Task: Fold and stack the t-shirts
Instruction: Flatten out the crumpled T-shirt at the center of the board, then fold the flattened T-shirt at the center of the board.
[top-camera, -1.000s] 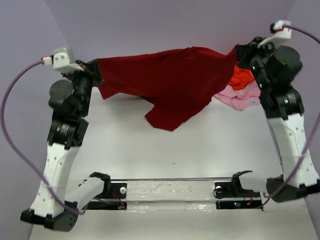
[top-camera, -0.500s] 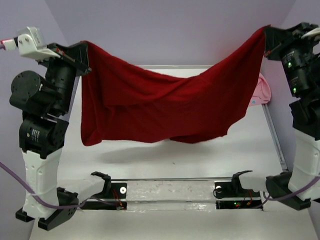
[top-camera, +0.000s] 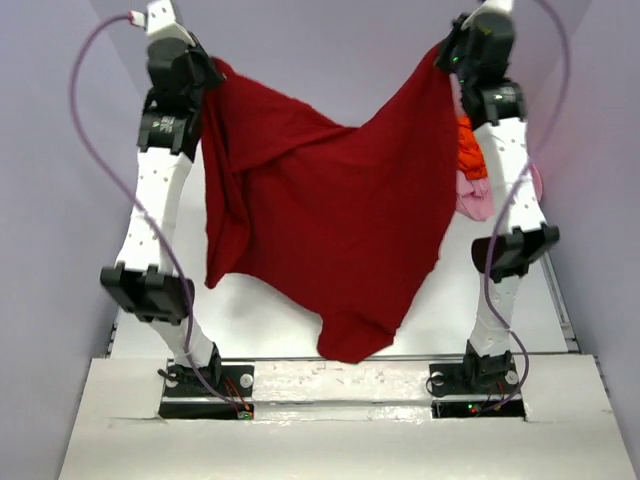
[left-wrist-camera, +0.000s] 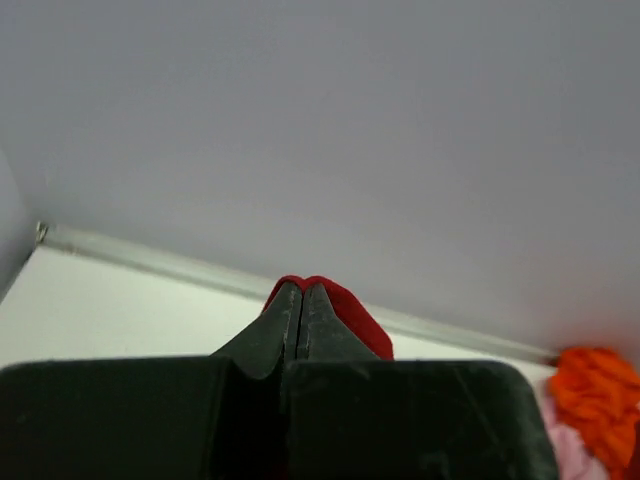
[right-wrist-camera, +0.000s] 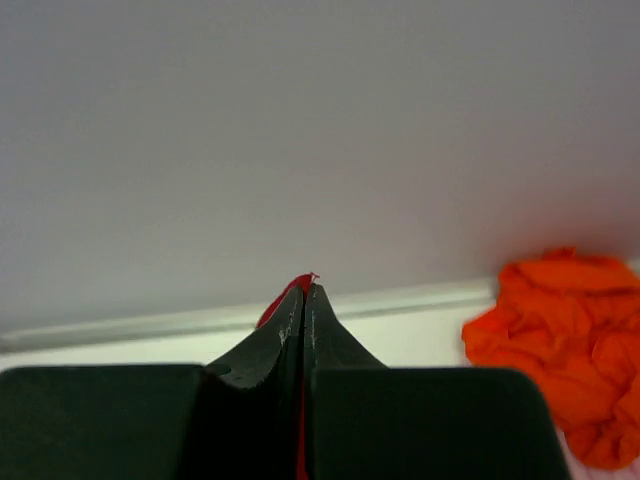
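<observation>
White table (top-camera: 430, 320). Lavender back wall (top-camera: 330, 60) behind table's far edge, with lavender side walls left and right of table. Shiny base plate (top-camera: 340, 385) along table's near edge. Metal rail (top-camera: 560, 310) on table's right edge.

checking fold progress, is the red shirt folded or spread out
Spread, not folded: the red shirt hangs open in the air between the left gripper and right gripper, each shut on its top edge.

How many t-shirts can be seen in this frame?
3. Red shirt hangs between left gripper and right gripper; orange shirt lies crumpled far right, pink shirt against it. More could hide behind the red.
</observation>
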